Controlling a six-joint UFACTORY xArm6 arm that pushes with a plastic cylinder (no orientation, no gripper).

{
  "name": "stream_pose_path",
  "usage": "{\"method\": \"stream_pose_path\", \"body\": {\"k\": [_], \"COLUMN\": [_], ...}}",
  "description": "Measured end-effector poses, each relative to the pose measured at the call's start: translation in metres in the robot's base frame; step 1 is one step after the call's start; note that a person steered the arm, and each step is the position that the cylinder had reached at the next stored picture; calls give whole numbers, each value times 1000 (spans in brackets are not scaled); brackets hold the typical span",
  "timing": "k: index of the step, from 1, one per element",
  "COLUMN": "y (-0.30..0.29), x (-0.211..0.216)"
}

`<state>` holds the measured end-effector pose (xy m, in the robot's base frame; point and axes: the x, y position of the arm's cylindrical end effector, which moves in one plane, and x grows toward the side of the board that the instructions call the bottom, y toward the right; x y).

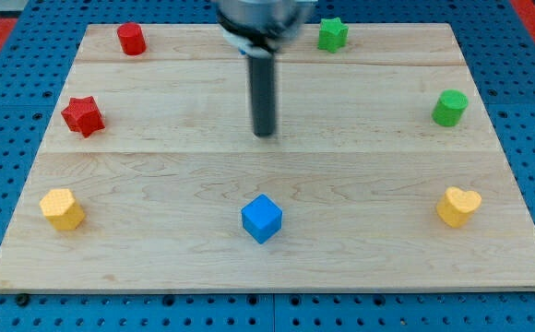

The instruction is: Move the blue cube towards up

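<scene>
The blue cube point(261, 219) sits on the wooden board point(157, 166) near the bottom middle of the view. My tip point(265, 133) is at the end of the dark rod that comes down from the view's top centre. The tip stands above the cube in the view, well apart from it and almost in line with it.
A red cylinder point(131, 39) and a red star point(83, 115) lie at the left. A yellow block point(62, 208) is at bottom left. A green star point(332, 34) is at the top, a green cylinder point(449, 108) at the right, a yellow heart point(457, 206) at bottom right.
</scene>
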<state>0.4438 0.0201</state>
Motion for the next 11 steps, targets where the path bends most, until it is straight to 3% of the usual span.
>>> {"method": "stream_pose_path", "body": {"k": [1, 2, 3, 5, 7, 9, 10, 11], "y": [51, 35, -27, -52, -16, -15, 16, 13], "x": [75, 144, 148, 112, 116, 71, 63, 24]}}
